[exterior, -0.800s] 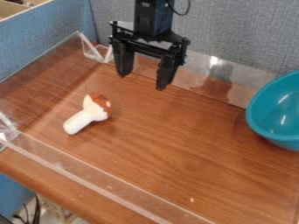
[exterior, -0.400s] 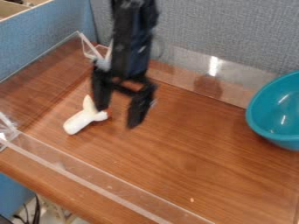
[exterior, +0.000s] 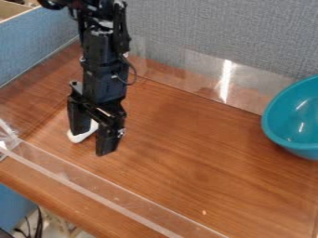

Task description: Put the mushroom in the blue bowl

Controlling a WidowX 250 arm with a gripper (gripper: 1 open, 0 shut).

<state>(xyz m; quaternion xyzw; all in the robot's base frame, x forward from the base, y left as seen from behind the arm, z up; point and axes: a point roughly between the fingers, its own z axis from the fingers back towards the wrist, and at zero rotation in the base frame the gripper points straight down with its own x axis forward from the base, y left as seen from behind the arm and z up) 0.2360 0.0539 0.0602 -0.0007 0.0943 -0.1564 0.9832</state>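
black robot gripper (exterior: 93,134), jaws spread wide, straddles a small white-stemmed toy mushroom (exterior: 78,136) on the wooden table (exterior: 187,158); glossy teal-blue bowl (exterior: 295,116) far right.

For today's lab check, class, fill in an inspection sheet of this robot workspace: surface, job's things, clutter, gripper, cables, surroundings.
Surface: wooden table with a low clear barrier round its edge.
Job's things: mushroom mostly hidden behind the gripper, only a white bit showing; blue bowl at the right edge, nothing seen inside it.
Clutter: nothing seen.
Gripper: gripper open, pointing down, fingers straddling the mushroom.
Cables: a thin black one looping beside the robot's wrist.
Surroundings: blue-grey partition walls behind.
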